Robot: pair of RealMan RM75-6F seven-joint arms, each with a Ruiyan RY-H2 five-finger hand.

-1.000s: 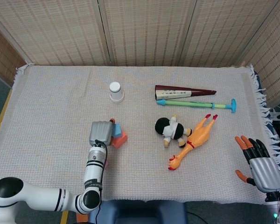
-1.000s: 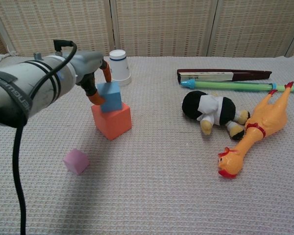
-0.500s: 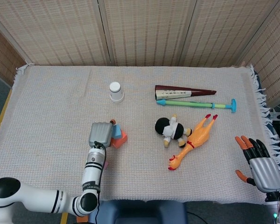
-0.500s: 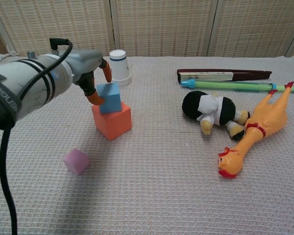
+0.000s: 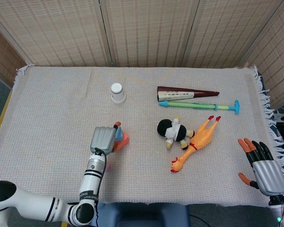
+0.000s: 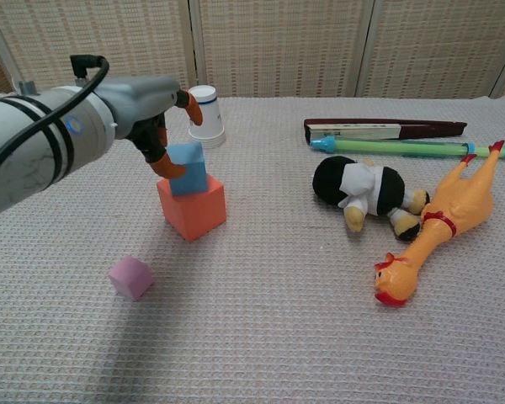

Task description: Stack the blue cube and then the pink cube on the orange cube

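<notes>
The blue cube sits on top of the orange cube, slightly turned. My left hand hovers just to the left of them. Its thumb tip lies by the blue cube's left face, and another orange-tipped finger is raised clear above the cube. In the head view the left hand covers part of the blue cube and the orange cube. The pink cube lies alone on the cloth, nearer me. My right hand hangs open at the table's right edge, holding nothing.
A white paper cup stands upside down behind the stack. A black-and-white plush toy and a rubber chicken lie to the right. Further back are a dark red folded fan and a green stick.
My left hand has drawn back and upward, and its upper finger has lifted off the blue cube. The blue cube stays on the orange cube. The right hand has not moved.
</notes>
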